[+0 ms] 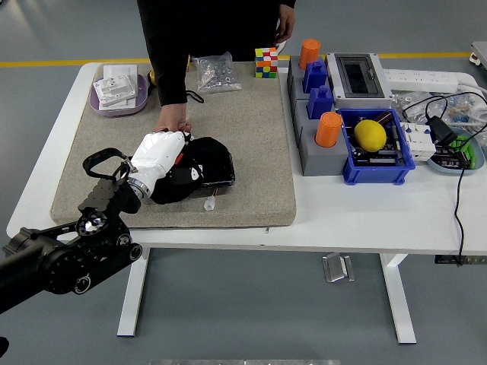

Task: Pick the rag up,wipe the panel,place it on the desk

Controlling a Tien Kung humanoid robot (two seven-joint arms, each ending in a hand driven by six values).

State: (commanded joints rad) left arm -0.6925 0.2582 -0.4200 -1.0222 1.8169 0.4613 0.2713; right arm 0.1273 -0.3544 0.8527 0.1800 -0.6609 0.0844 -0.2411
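Left hand (160, 156): white, curled down on black rag (183, 171), pressing it onto panel (217, 169). Panel: black, flat on grey mat (251, 137), worktop (365, 213) left half. Person's hand (173, 122): at panel's far edge, just beside the robot's. 1 small white connector (210, 203): beside panel's near edge.

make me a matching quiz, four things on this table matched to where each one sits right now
Things:
1. lemon
2. puzzle cube
3. left robot hand
4. purple tray

Places:
A. far left corner of the table
B. on the rag over the black panel
C. in the blue bin
D. far edge of the mat

Pairs: 1-C, 2-D, 3-B, 4-A
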